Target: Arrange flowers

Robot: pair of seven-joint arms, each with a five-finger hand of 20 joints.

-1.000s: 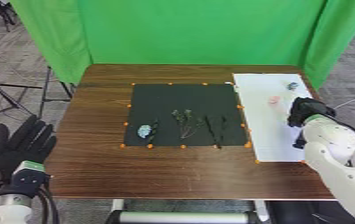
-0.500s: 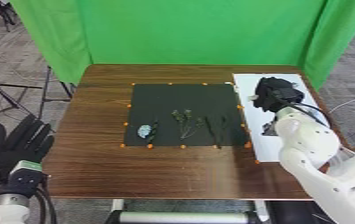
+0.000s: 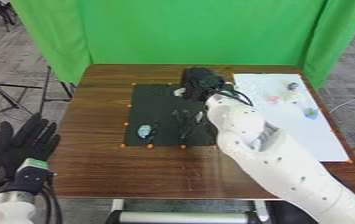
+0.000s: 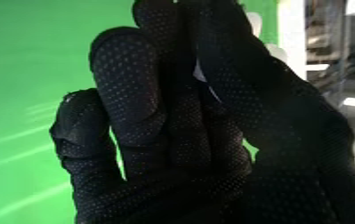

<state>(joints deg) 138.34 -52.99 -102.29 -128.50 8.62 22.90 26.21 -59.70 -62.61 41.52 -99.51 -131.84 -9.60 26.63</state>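
Note:
In the head view my right hand (image 3: 202,80) is over the back of the black mat (image 3: 160,110), with a small white flower (image 3: 179,92) at its left side. The right wrist view has my right hand (image 4: 133,85) with its thumb pressed to the fingers, pinching the white flower (image 4: 276,51), largely hidden behind the glove. My left hand (image 3: 24,142) is open beside the table's left edge, fingers straight. On the mat lie a pale blue flower (image 3: 144,131), a dark leafy stem (image 3: 154,132) and thin sprigs (image 3: 187,122), partly beside my right forearm.
The white board (image 3: 284,130) on the right holds a blue flower (image 3: 311,113), a pink flower (image 3: 275,99) and a grey-blue one (image 3: 292,86). Orange markers edge the mat. A green curtain (image 3: 200,32) hangs behind the brown table (image 3: 156,175).
My right hand has moved left from the white board to the back of the mat, with the white flower now visible at it. The left hand has barely shifted.

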